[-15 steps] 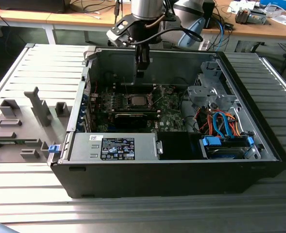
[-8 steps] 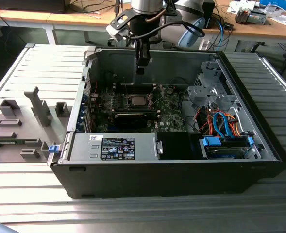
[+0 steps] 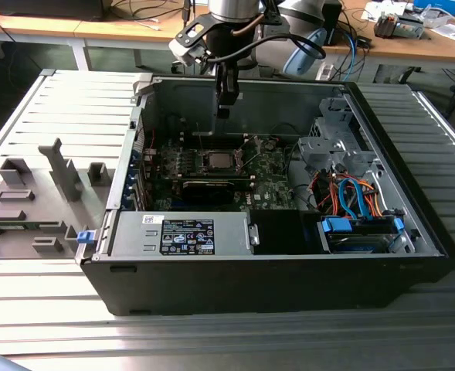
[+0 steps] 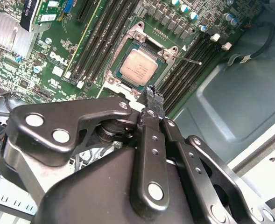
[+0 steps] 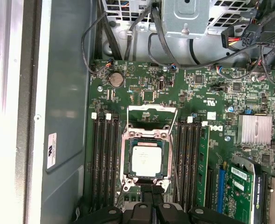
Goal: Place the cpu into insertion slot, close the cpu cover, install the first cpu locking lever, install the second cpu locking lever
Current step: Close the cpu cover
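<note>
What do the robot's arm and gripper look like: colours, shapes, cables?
The arm is silver-grey metal with a black cable looping beside it. The gripper is black: flat link bars with round silver pins, ending in narrow jaws.

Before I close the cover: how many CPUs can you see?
1. The cpu sits in the insertion slot, between the memory slot banks; the gripper hides some board nearby.
</note>
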Robot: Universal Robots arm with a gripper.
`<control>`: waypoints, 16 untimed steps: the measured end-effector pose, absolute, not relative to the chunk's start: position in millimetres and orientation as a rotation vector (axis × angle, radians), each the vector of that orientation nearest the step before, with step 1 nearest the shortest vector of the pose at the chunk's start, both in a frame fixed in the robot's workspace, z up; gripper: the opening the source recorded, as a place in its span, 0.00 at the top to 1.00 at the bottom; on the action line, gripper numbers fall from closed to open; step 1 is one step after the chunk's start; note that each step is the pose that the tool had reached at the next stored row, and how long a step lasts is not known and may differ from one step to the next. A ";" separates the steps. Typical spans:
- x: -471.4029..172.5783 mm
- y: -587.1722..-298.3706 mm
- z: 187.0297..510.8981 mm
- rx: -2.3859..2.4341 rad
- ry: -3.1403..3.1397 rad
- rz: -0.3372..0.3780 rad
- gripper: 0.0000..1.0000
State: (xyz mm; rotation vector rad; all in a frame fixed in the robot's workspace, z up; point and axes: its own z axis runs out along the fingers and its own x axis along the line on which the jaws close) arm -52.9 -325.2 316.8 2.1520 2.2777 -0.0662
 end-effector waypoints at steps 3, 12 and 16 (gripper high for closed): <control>-52.3 -325.3 316.9 2.152 2.278 -0.066 0.89; -40.2 -325.2 316.9 2.152 2.278 -0.066 0.89; -33.4 -325.2 316.9 2.152 2.278 -0.066 0.89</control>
